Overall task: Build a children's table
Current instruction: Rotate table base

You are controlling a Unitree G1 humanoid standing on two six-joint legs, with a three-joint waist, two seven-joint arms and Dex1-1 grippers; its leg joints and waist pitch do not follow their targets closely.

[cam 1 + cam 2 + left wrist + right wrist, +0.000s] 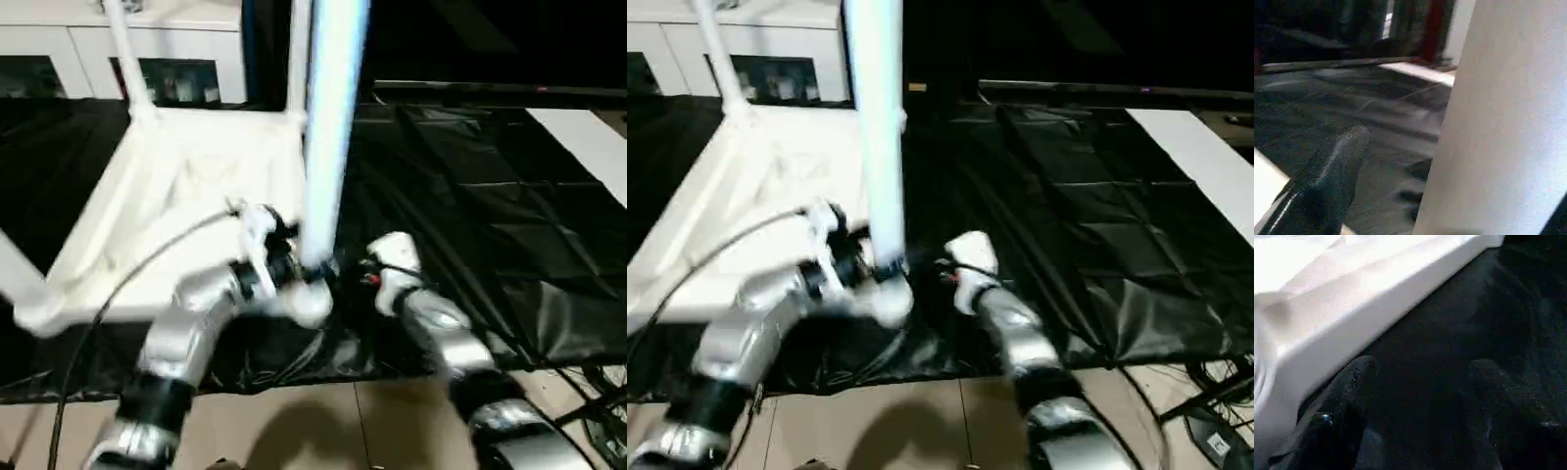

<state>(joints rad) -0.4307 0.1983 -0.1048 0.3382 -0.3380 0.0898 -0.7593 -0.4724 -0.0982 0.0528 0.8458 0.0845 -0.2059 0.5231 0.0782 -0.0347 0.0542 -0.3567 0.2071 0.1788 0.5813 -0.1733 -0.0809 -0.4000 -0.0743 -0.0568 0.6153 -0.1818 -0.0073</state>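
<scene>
The children's table top (186, 196) lies underside up on a black sheet. One white leg (328, 127) stands upright at its near right corner socket (312, 302). Another leg (125, 59) rises from the far left corner, and a third (15, 274) shows at the near left. My left gripper (294, 264) is open around the base of the near right leg. In the left wrist view one black finger (1342, 161) stands a little apart from that leg (1508, 122). My right gripper (1418, 401) is open and holds nothing, low over the sheet just right of the same corner.
The black sheet (470, 196) covers the floor to the right and behind. A white cabinet with glass doors (176, 59) stands at the back left. A white board (588, 137) lies at the far right. Cables (598, 392) lie on the bare floor (323, 421) near my right arm.
</scene>
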